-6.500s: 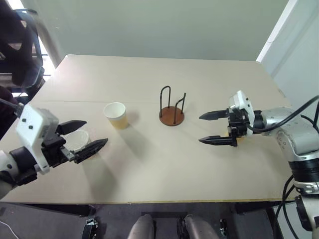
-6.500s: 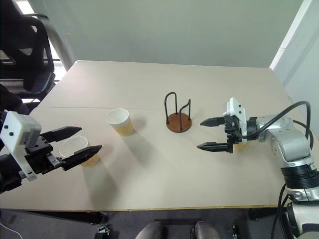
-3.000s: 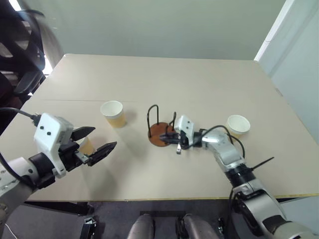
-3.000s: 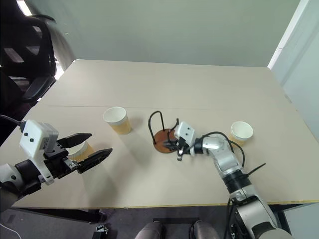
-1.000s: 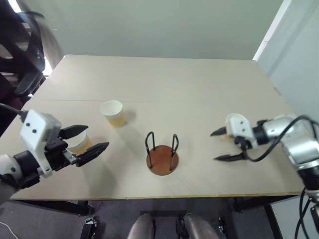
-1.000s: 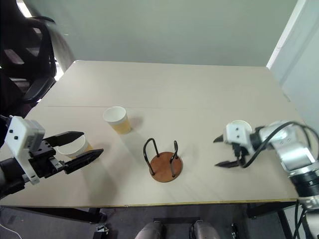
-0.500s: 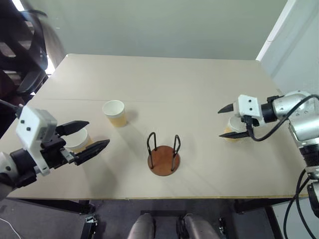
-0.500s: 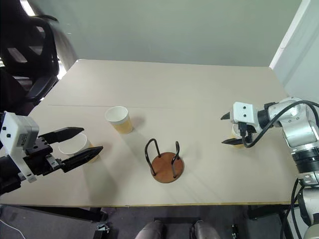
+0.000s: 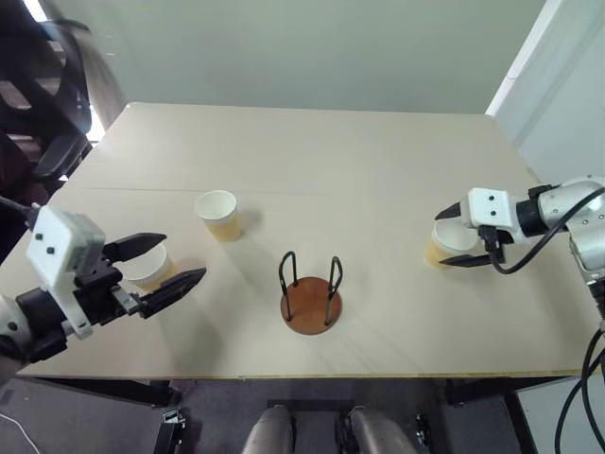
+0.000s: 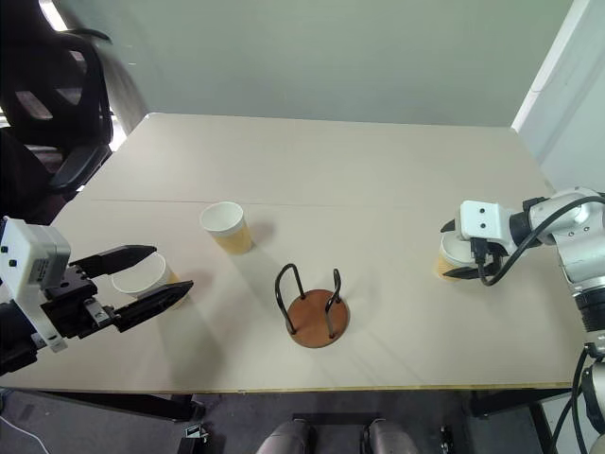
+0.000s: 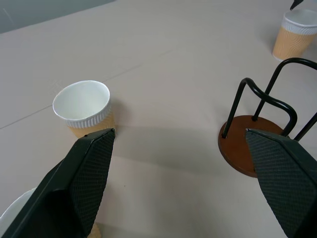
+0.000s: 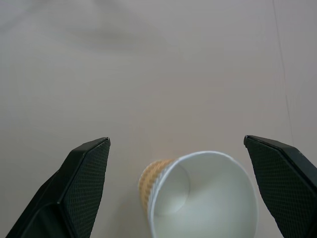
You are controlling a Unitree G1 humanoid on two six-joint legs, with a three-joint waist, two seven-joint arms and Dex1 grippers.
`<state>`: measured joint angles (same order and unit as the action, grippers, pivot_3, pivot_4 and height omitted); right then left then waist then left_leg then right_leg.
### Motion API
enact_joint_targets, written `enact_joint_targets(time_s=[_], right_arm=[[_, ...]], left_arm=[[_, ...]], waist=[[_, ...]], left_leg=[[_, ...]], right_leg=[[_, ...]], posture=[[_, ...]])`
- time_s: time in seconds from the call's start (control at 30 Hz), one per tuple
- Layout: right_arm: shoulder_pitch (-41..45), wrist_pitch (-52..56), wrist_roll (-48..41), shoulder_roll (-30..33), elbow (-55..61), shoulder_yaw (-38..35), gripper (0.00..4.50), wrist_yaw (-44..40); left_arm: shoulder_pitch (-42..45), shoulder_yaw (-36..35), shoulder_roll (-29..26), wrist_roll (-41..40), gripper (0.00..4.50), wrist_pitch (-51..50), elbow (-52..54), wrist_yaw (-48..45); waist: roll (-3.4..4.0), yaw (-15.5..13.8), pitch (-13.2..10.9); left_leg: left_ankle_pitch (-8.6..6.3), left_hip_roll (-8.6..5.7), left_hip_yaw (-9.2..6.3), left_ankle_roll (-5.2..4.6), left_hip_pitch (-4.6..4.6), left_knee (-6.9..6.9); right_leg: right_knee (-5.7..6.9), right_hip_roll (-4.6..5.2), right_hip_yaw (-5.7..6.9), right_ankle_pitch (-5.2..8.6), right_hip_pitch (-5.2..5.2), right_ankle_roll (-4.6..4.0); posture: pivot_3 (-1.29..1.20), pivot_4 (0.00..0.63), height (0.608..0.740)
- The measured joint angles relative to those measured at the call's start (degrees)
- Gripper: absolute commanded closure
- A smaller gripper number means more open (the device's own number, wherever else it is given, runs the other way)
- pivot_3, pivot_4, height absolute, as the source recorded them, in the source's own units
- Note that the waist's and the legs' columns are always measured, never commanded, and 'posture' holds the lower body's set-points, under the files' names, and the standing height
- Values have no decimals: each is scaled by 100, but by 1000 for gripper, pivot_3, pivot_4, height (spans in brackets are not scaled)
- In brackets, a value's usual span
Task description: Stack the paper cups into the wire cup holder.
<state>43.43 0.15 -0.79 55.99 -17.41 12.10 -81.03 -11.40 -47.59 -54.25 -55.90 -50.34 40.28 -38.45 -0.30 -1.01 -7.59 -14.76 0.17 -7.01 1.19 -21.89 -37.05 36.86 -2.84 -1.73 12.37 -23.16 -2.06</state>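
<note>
Over on the right side of the table [image 9: 378, 161], the right gripper [image 9: 460, 236] stands spread wide around a paper cup [image 9: 446, 244], one finger either side, gripping nothing. Near the front edge, mid-table, sits the wire cup holder [image 9: 310, 295], empty. Off to the left, the left gripper [image 9: 161, 267] gapes wide too, holding nothing, a second cup [image 9: 148, 266] below its left finger and a third cup [image 9: 218, 215] upright farther back.

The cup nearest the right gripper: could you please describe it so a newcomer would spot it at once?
On the beige table, look right of the wire cup holder at the near middle. That paper cup stands upright between the open fingers of the right gripper. It alone stands on the table's right side.
</note>
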Motion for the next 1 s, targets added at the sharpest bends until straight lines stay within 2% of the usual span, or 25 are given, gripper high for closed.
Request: enact_joint_targets(time_s=[0.3, 0.63, 0.8, 1.0], right_arm=[[-17, -291, 476, 42, -156, 67, 44, 121], [-141, -554, 909, -331, -242, 461, 44, 208], [-140, -669, 1022, -423, -349, 504, 1655, 280], [-140, -701, 1121, -497, -469, 507, 3752, 292]], left_arm=[[109, 142, -2, 12, 0, 30, -25, 11], [109, 131, 21, -194, 0, 30, 103, 111], [65, -149, 137, -967, 0, 185, 404, -138], [-213, -300, 122, -1366, 0, 376, 602, -586]], waist=[[1, 10, 0], [2, 15, -1], [2, 11, -1], [3, 17, -1]], left_leg=[[0, 1, 1, 0, 2, -1], [0, 1, 1, -1, 2, -1], [-1, 1, 1, -2, 1, 0], [0, 2, 1, -2, 5, -1]], right_leg=[[2, 0, 0, -2, -1, 0], [3, 0, 0, -4, 0, 0], [1, 0, 0, -4, 0, 1], [5, 0, 1, -6, -1, -1]], posture=[[0, 150, 740], [0, 150, 740], [0, 150, 740], [0, 150, 740]])
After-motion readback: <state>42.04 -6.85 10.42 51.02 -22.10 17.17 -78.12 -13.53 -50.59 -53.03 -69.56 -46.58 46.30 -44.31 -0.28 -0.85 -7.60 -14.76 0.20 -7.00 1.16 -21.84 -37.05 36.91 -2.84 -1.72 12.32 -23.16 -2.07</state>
